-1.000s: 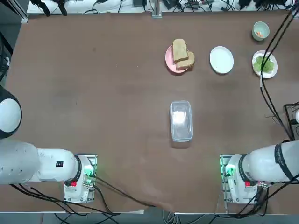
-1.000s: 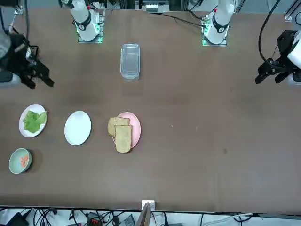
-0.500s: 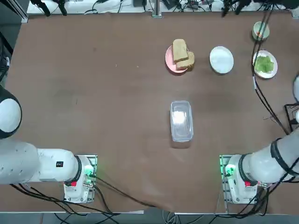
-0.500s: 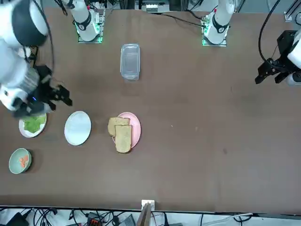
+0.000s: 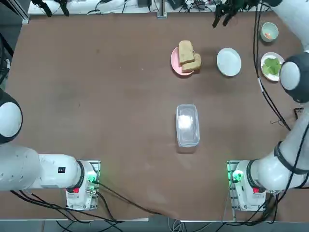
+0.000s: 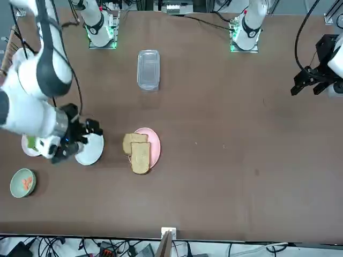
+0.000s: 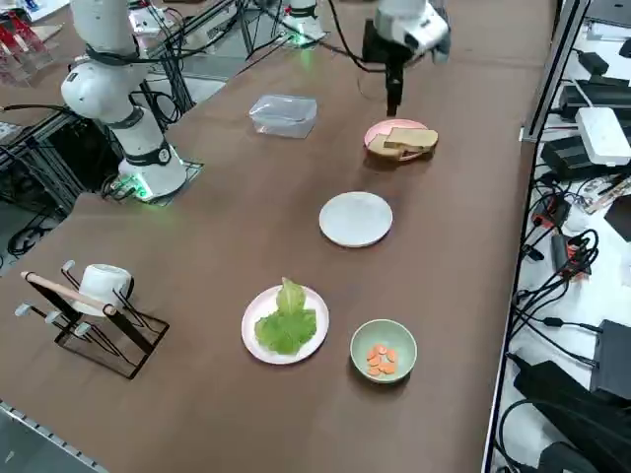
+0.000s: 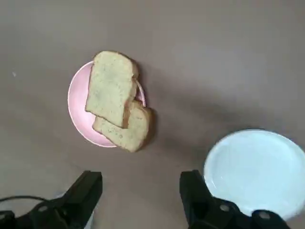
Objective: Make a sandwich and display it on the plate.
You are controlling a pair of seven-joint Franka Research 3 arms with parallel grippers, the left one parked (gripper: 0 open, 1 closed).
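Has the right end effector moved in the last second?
Yes. The right end effector swung in from the table's edge and now hangs open between the white plate and the bread plate.

overhead, front, side, wrist, shared table (image 5: 96, 96)

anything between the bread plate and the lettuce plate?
Yes: the empty white plate sits between the pink plate with its toast slices and the lettuce plate, clearest in the right side view.

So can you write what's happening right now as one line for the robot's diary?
stage: start, nothing stacked | right gripper: jaws open, above table | bread slices: on pink plate | white plate: bare
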